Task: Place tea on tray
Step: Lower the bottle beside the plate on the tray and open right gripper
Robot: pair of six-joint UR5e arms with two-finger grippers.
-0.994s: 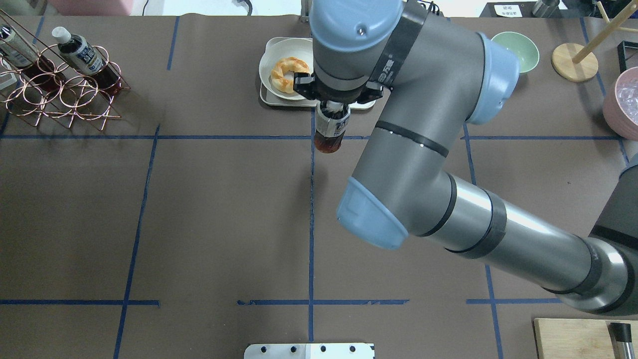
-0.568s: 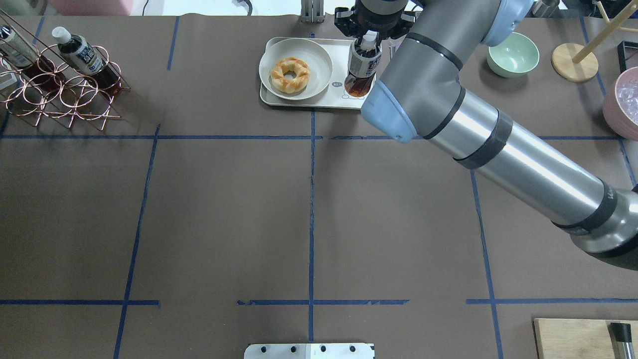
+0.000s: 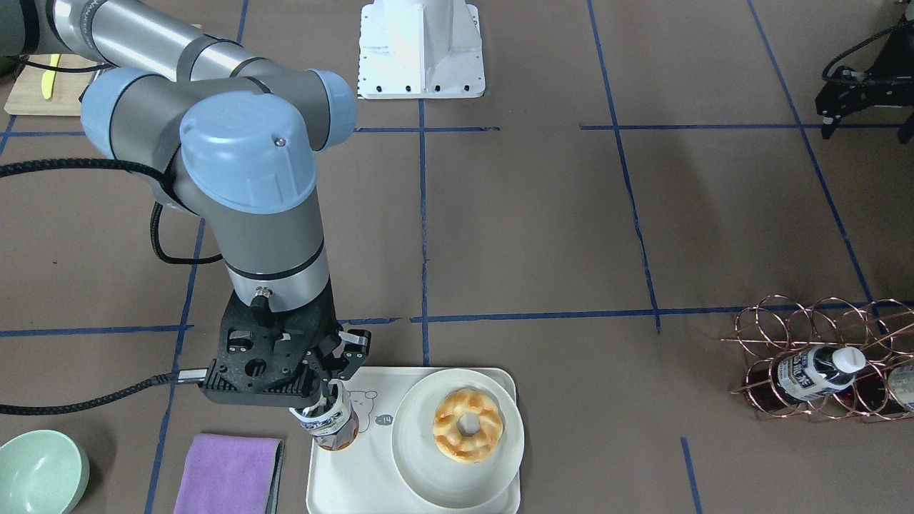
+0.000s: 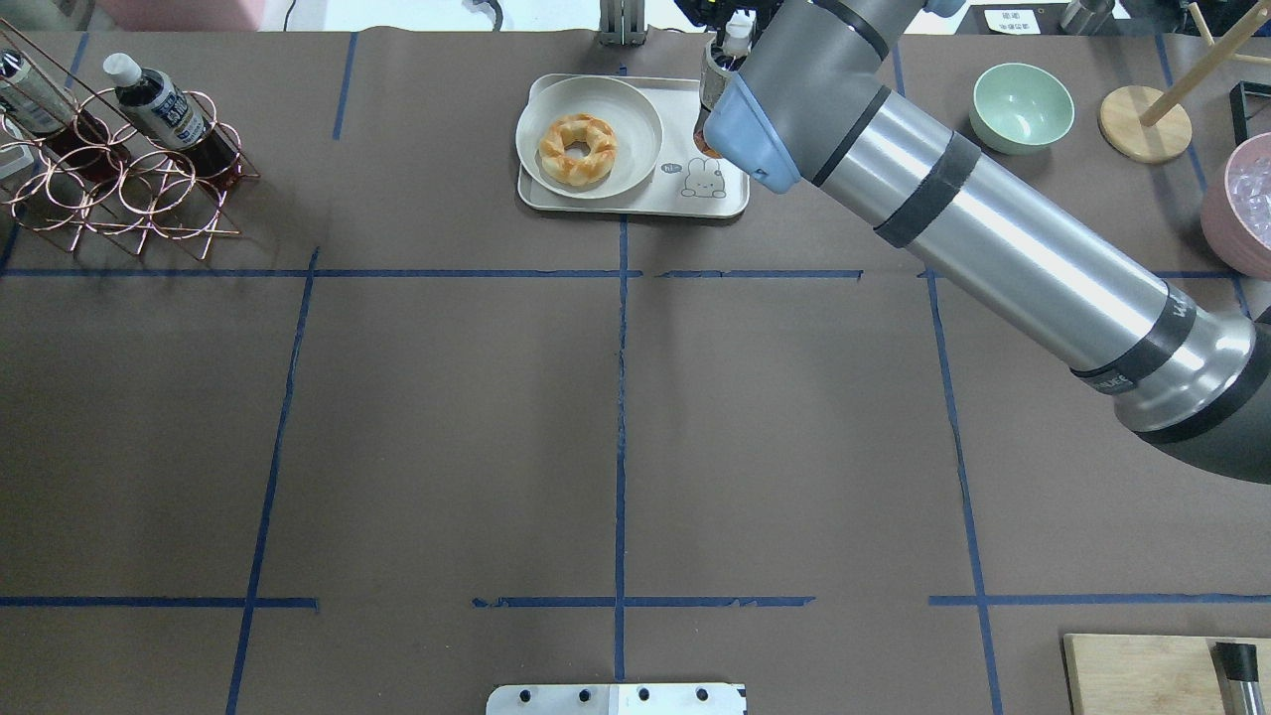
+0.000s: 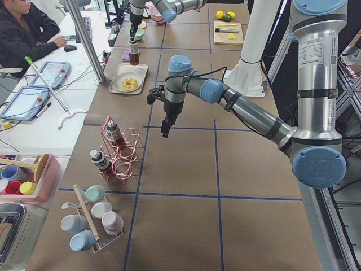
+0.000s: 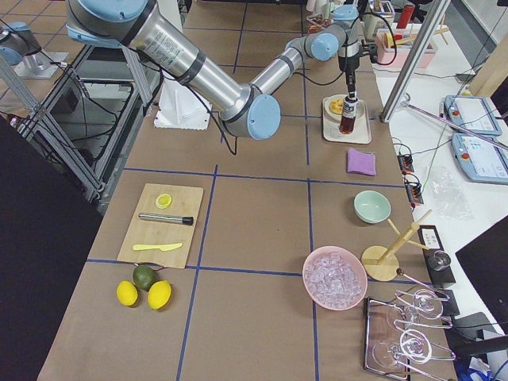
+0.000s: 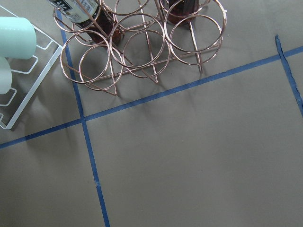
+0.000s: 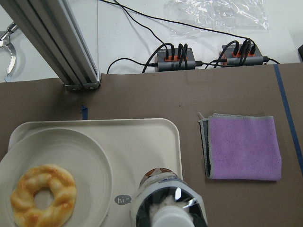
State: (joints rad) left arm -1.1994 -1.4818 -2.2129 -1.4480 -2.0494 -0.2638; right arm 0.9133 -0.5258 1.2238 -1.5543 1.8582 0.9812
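My right gripper (image 3: 323, 405) is shut on the neck of the tea (image 3: 333, 427), a small bottle of dark brown liquid with a white cap and a white and blue label. It holds the bottle upright over the off-white tray (image 3: 357, 480), at the end with the bear drawing, beside the plate. I cannot tell whether the base touches the tray. In the right wrist view the tea (image 8: 168, 204) stands over the tray (image 8: 142, 135) near its corner. In the overhead view the arm hides most of the tea (image 4: 717, 62). My left gripper (image 5: 165, 127) hangs over bare table near the rack; its jaws are open.
A round plate with a doughnut (image 4: 577, 149) fills the tray's other half. A folded purple cloth (image 3: 228, 472) and a green bowl (image 3: 39, 472) lie beside the tray. A copper wire rack (image 4: 124, 179) holds more tea bottles. An aluminium post (image 8: 52, 42) stands behind the tray.
My right arm has carried the tea from above the table in front of the tray to over the tray's far right part. The left arm has not visibly moved.
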